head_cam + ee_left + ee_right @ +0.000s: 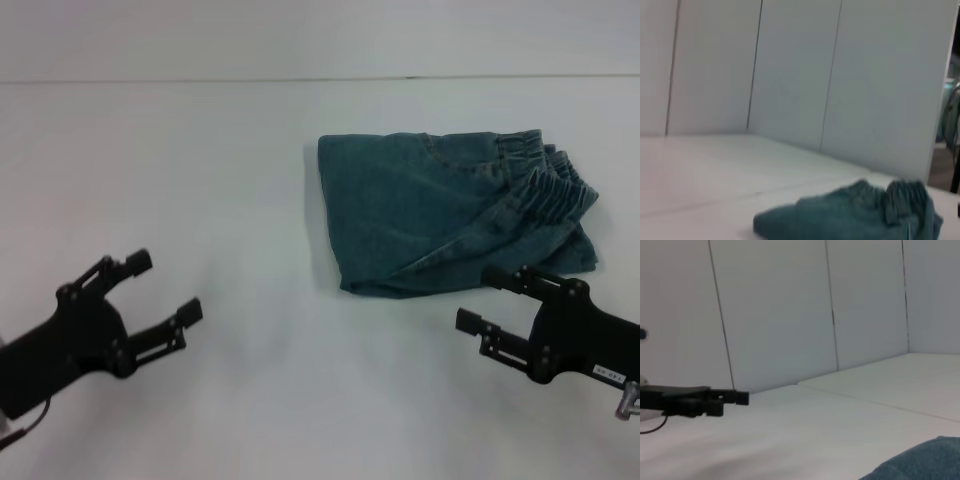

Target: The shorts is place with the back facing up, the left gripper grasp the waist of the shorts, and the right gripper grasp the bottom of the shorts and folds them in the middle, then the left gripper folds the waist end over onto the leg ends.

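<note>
The blue-green denim shorts lie folded into a compact bundle on the white table, right of centre. Their ruffled waist rests on top at the bundle's far right side. I cannot make out the bottom of the shorts or the leg ends; they are hidden in the fold. My left gripper hovers open at the near left, far from the cloth. Close to the bundle's near right corner, my right gripper is open and holds nothing. The left wrist view shows the shorts with the waist. The right wrist view shows a corner of the shorts and the left gripper farther off.
The white table runs wide to the left of and behind the shorts, ending at a back edge below a pale panelled wall.
</note>
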`<control>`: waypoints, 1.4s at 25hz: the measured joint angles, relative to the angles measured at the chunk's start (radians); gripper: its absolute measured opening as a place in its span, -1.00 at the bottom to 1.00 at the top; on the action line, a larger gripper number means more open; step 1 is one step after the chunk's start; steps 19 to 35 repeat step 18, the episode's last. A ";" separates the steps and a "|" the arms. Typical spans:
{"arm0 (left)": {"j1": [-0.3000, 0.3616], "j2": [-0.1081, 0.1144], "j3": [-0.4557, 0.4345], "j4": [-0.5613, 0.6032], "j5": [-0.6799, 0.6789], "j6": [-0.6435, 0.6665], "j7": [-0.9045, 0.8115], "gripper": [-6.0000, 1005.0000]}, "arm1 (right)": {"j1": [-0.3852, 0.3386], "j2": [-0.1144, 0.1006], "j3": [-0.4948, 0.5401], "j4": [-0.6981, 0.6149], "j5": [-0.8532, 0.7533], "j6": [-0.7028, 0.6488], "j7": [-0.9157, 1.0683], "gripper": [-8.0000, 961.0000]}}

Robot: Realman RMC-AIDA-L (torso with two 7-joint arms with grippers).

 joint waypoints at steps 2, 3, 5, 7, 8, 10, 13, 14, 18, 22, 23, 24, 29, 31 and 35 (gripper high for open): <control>0.028 -0.009 -0.018 0.000 0.010 -0.004 0.037 0.87 | 0.004 0.000 0.000 0.018 0.001 0.001 -0.035 0.29; 0.042 -0.013 -0.033 0.000 0.010 -0.005 0.056 0.87 | 0.005 0.000 0.000 0.027 0.001 0.000 -0.051 0.38; 0.068 -0.020 -0.063 -0.003 0.010 -0.004 0.085 0.87 | 0.008 0.000 0.001 0.044 0.003 -0.002 -0.081 0.58; 0.082 -0.024 -0.076 -0.004 0.010 0.002 0.097 0.87 | 0.014 0.000 0.001 0.055 0.005 -0.005 -0.101 0.77; 0.088 -0.025 -0.079 -0.004 0.010 0.003 0.101 0.87 | 0.017 0.001 0.002 0.059 0.005 -0.006 -0.108 0.79; 0.097 -0.029 -0.080 -0.004 0.010 0.005 0.108 0.87 | 0.021 0.002 0.002 0.066 0.005 -0.007 -0.117 0.82; 0.108 -0.033 -0.081 -0.004 0.010 0.006 0.119 0.87 | 0.023 0.002 0.002 0.069 0.006 -0.007 -0.121 0.88; 0.110 -0.035 -0.082 -0.004 0.010 0.006 0.121 0.87 | 0.024 0.003 0.002 0.069 0.006 -0.007 -0.121 0.90; 0.111 -0.036 -0.082 -0.004 0.010 0.006 0.121 0.87 | 0.025 0.003 0.002 0.069 0.006 -0.009 -0.122 0.97; 0.111 -0.036 -0.082 -0.004 0.010 0.006 0.121 0.87 | 0.025 0.003 0.002 0.069 0.006 -0.009 -0.122 0.97; 0.111 -0.036 -0.082 -0.004 0.010 0.006 0.121 0.87 | 0.025 0.003 0.002 0.069 0.006 -0.009 -0.122 0.97; 0.111 -0.036 -0.082 -0.004 0.010 0.006 0.121 0.87 | 0.025 0.003 0.002 0.069 0.006 -0.009 -0.122 0.97; 0.111 -0.036 -0.082 -0.004 0.010 0.006 0.121 0.87 | 0.025 0.003 0.002 0.069 0.006 -0.009 -0.122 0.97; 0.111 -0.036 -0.082 -0.004 0.010 0.006 0.121 0.87 | 0.025 0.003 0.002 0.069 0.006 -0.009 -0.122 0.97; 0.111 -0.036 -0.082 -0.004 0.010 0.006 0.121 0.87 | 0.025 0.003 0.002 0.069 0.006 -0.009 -0.122 0.97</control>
